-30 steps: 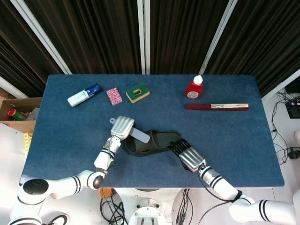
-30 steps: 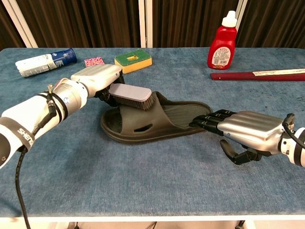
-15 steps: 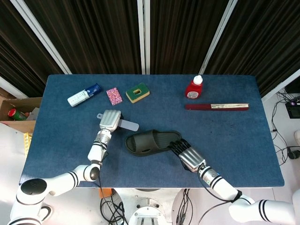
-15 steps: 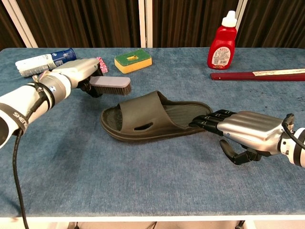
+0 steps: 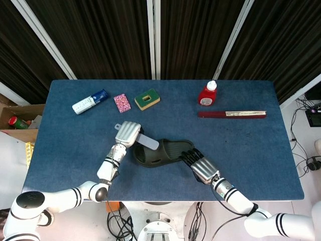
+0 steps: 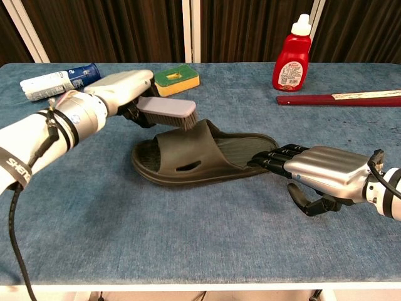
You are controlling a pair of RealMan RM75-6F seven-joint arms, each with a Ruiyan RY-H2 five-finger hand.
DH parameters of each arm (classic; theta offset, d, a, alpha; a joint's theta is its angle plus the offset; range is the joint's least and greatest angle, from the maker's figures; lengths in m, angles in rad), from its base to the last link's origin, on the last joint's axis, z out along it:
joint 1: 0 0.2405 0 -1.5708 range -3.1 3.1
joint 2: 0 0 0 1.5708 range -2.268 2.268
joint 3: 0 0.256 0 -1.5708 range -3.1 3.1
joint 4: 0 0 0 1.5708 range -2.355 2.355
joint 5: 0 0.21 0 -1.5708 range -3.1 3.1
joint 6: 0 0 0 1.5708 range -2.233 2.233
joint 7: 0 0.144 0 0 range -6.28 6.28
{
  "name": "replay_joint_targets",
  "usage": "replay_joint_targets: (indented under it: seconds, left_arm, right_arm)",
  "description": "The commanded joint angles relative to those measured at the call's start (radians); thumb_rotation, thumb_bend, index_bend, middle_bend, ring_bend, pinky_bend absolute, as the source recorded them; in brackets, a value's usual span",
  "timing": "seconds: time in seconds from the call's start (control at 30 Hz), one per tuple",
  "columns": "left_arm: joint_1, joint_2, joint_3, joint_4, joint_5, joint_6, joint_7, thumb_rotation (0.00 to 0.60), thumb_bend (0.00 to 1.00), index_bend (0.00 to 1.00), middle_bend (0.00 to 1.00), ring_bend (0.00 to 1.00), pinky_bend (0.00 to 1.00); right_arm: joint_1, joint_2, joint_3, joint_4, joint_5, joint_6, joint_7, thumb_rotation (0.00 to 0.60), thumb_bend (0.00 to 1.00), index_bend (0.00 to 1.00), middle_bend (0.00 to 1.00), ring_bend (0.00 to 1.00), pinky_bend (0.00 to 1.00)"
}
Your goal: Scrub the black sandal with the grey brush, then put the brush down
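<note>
Near edge of the blue cloth-covered table (image 6: 188,251): the right hand (image 6: 322,170) lies flat, fingers (image 6: 276,158) extended together and pressing on the heel end of the black rubber slide sandal (image 6: 200,157), pinning it. It grips nothing.

Middle of the table: sandal lies lengthwise, toe strap toward the left edge. The left hand (image 6: 122,94) holds the grey scrubbing brush (image 6: 166,110) by its handle, fingers wrapped round it, bristles down at the top of the strap; whether they touch cannot be told for sure.

Far edge: white and blue tube (image 5: 90,101) near the far left corner, small pink patterned packet (image 5: 122,103), green and yellow sponge (image 5: 147,99), red bottle with white cap (image 5: 207,94), long dark red flat stick (image 5: 231,114) toward the right.

Progress, as judged: scrubbing under way, brush not yet set down. Putting it on the table is left.

Change: 0.5 s ago the brush was lifted clear, off to the left of the sandal; now it is back at the strap, much as 1 s ago. Right hand has not shifted.
</note>
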Motion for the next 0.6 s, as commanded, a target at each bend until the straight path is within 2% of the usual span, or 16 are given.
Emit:
replay_joint_targets:
  seconds: [0.03, 0.27, 0.6]
  left_arm:
    - [-0.010, -0.021, 0.010, 0.019, -0.005, -0.014, 0.019, 0.600, 0.50, 1.00, 1.00, 1.00, 1.00]
    - [-0.021, -0.047, 0.003, 0.079, -0.054, -0.045, 0.066, 0.600, 0.49, 1.00, 1.00, 1.00, 1.00]
    - [-0.013, -0.052, -0.038, 0.187, -0.160, -0.073, 0.103, 0.600, 0.50, 1.00, 1.00, 1.00, 1.00]
  right_arm:
    - [0.001, 0.000, 0.000, 0.000, 0.001, 0.000, 0.000, 0.600, 0.89, 0.00, 0.03, 0.00, 0.00]
    - [0.001, 0.002, -0.001, 0.000, -0.002, 0.004, 0.006, 0.600, 0.89, 0.00, 0.03, 0.00, 0.00]
    - [0.001, 0.006, -0.003, -0.005, -0.010, 0.014, 0.010, 0.600, 0.89, 0.00, 0.03, 0.00, 0.00]
